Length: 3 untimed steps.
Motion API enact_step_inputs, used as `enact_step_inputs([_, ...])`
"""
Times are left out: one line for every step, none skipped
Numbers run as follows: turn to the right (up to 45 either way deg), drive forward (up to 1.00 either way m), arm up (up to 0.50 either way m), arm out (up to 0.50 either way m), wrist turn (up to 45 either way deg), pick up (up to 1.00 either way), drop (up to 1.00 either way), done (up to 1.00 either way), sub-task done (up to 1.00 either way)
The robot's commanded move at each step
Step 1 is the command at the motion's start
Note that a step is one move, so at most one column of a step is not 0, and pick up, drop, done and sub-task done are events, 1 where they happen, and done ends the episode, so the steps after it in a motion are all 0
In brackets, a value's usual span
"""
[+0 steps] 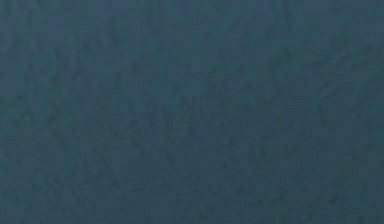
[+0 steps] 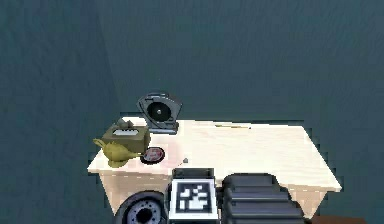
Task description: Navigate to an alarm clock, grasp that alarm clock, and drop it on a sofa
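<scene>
A black alarm clock (image 2: 160, 109) with a round face stands upright at the far left of a pale wooden table (image 2: 260, 155) in the arm side view. The arm's dark bar (image 2: 257, 200) rises from the bottom edge, with a white marked square (image 2: 195, 195) at its end. Left of that square sits the gripper's dark round body (image 2: 143, 211), low against the table's near left corner. Its far end is not clear enough to make out, so I cannot tell whether it holds anything.
An olive-green oil lamp (image 2: 122, 143) stands just in front of the clock, with a small dark red disc (image 2: 153, 155) beside it. A thin pale stick (image 2: 235, 126) lies near the table's far edge. A dark teal wall (image 1: 192, 112) is close ahead in the forward view and also stands behind the table.
</scene>
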Motion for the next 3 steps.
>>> enact_step_inputs([0.0,0.00,0.00,0.50,0.0,0.00,0.00,0.00,0.00])
enact_step_inputs([0.0,0.00,0.00,0.00,45.0,0.00,0.00,0.00,0.00])
enact_step_inputs([0.0,0.00,0.00,0.00,45.0,0.00,0.00,0.00,0.00])
